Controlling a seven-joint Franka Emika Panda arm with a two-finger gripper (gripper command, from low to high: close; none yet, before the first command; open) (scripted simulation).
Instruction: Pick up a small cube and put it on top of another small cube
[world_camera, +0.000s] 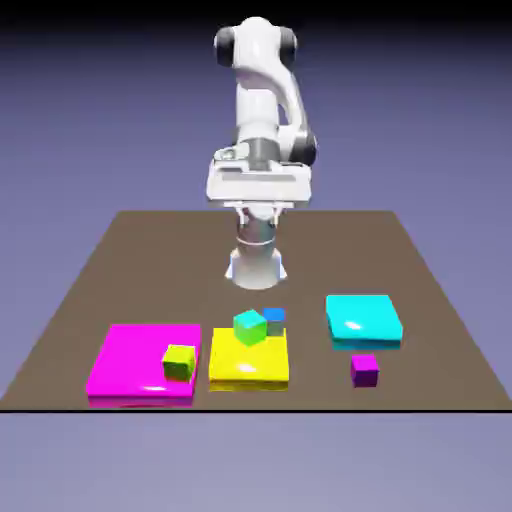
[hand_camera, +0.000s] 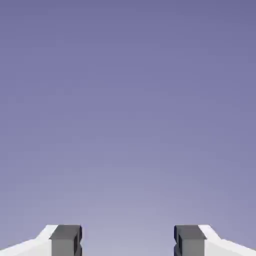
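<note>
The small purple-magenta cube (world_camera: 365, 369) rests on the brown table (world_camera: 120, 260) near the front, just in front of the cyan slab (world_camera: 363, 320). Partly hidden behind the teal-green cube (world_camera: 250, 326), the small blue cube (world_camera: 274, 316) sits at the back edge of the yellow slab (world_camera: 249, 362). My gripper (world_camera: 259, 213) hangs high over the far middle of the table, well behind and above all the cubes. In the hand view the gripper (hand_camera: 128, 242) is open, its fingertips (hand_camera: 66, 240) wide apart, with only the blue-violet backdrop between them.
A yellow-green cube (world_camera: 179, 361) sits on the flat magenta slab (world_camera: 135, 365) at the exterior view's front left. The magenta and yellow slabs lie near the table's front edge, the cyan slab farther back.
</note>
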